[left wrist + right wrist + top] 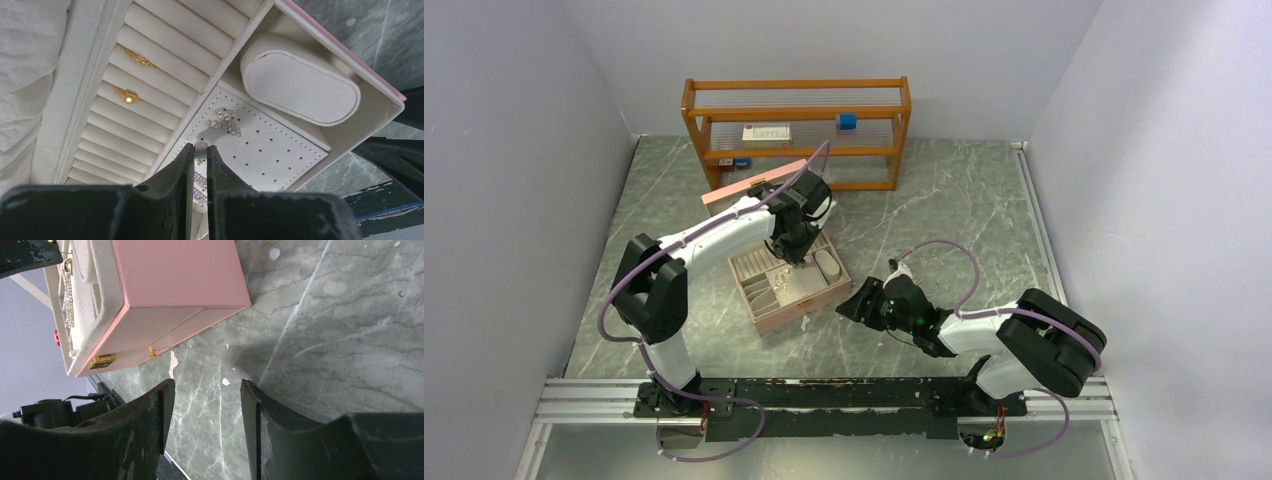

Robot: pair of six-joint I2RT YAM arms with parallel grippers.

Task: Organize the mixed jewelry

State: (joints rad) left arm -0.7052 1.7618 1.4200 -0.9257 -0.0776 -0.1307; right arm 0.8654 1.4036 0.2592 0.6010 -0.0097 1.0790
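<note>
**Operator:** What is your left gripper doing?

**Me:** My left gripper is clenched almost shut. A small metal piece glints between its tips, so I judge I am pinching it. It hangs just above the perforated pad inside the jewelry box.

**Operator:** And around it?

**Me:** Just past the tips, a sparkling stone-set pair lies on the same pad. More glittering pieces show lower down, between my fingers. Left of the pad are the ring rolls, with two gold rings tucked in. Beyond the pad sits an oval cushion. My right gripper is released and empty. It is low over the table, near the box's pink front but apart from it.

**Operator:** What could go wrong?

**Me:** The piece is tiny and caught only at the very tips. A slight twist or an early release could let it slip, and it might fall among the rolls or out onto the table. On the way down my fingers could knock the sparkling pair askew. Pressing on the pad might also shove the box, since nothing braces it.
</note>
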